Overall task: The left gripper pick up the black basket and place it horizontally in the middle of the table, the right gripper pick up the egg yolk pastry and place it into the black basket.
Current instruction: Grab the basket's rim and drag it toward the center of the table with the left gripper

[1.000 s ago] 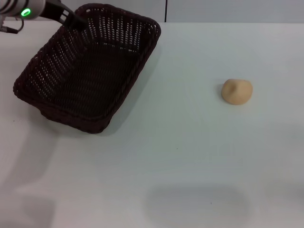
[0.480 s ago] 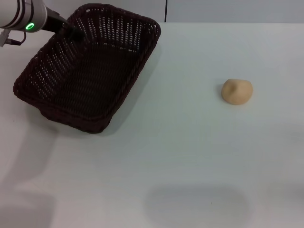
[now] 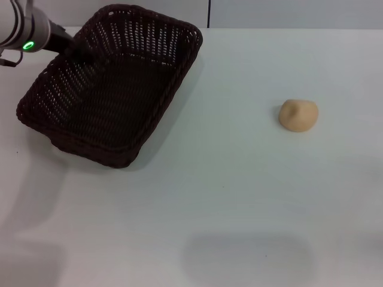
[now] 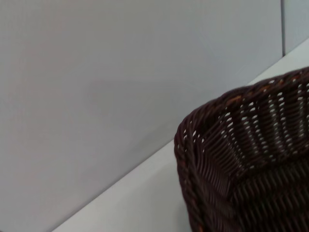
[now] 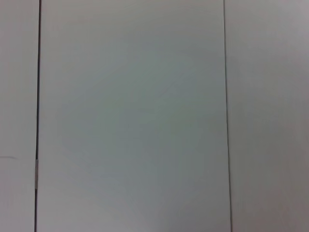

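Since the earlier head views, the left hand has drawn back along the far-left rim of the black basket, sliding away from the basket's far corner toward its left long side, with the green light now lower and nearer the view's edge. The basket itself has not shifted. Its dark fingertips merge with the dark wicker at the rim, so I cannot tell whether this hand is released or clenched, though it is not gripping the weave; it looks placed to take the braided rim, the only firm edge a claw can pinch.

The basket rests on the white table, skewed at an angle and well off to one side, so it still needs lifting, turning square and setting down centrally. The left wrist view shows only a rounded corner of the basket and its open-weave wall.

The egg yolk pastry sits alone, well apart from the basket on its right, waiting until the basket is placed. The right hand is out of sight.
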### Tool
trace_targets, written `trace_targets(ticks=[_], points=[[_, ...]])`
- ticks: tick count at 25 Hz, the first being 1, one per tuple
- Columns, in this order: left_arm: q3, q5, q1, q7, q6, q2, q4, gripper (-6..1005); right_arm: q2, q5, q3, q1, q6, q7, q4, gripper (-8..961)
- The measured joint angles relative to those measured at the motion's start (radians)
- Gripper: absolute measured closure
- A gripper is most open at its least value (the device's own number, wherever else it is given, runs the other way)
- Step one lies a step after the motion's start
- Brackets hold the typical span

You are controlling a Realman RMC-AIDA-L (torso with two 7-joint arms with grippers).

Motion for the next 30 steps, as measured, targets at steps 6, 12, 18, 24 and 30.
trace_targets(ticks=[6,12,18,24,30], points=[[-0.007,0.0,0.011,0.008,0.022,0.012,0.013,270,0.0,0.0,0.0,0.0,-0.005,0.0,0.0,224],[-0.007,0.0,-0.003,0.011,0.052,0.019,0.09,276,0.0,0.0,0.0,0.0,-0.007,-0.001,0.0,223],[0.0,0.0,-0.013,0.011,0.043,0.013,0.108,281,0.0,0.0,0.0,0.002,-0.008,-0.002,0.0,223],[0.009,0.001,-0.024,0.039,-0.007,0.005,0.102,287,0.0,0.0,0.0,0.002,-0.008,-0.003,0.0,223],[0.046,0.001,-0.022,0.076,-0.003,-0.01,0.091,482,0.0,0.0,0.0,0.001,-0.008,-0.003,0.0,223]])
